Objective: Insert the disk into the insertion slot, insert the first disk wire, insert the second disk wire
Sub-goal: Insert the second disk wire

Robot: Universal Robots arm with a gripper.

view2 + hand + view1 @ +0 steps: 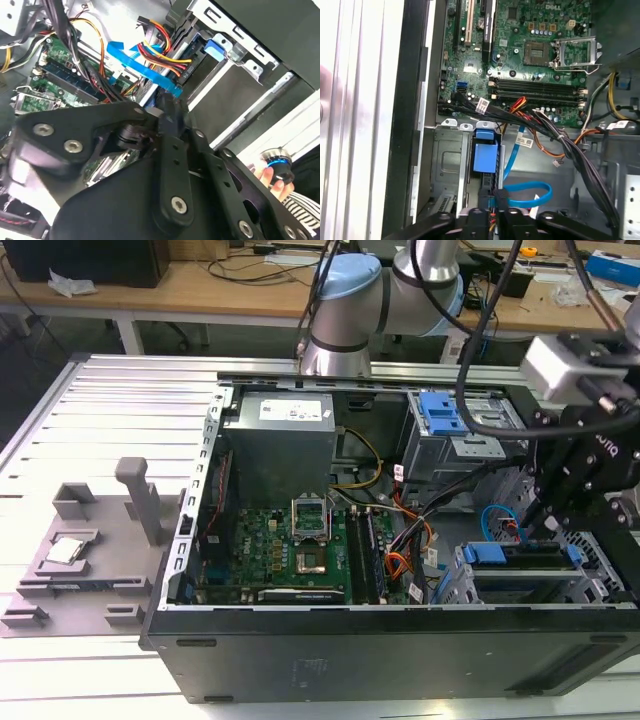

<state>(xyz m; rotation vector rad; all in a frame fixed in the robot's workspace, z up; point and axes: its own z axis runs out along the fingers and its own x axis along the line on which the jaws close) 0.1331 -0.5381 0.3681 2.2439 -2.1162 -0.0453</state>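
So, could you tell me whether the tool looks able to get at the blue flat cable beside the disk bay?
Probably yes: the tool sits right at the blue flat cable, with the case open above.

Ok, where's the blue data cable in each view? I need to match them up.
Exterior view: the blue data cable loops inside the case toward the exterior view's right, beside the gripper.
First wrist view: the cable loops just beyond the gripper, next to the blue carrier tab.
Second wrist view: it runs past the red-yellow wires.
Shared landmark: the green motherboard.
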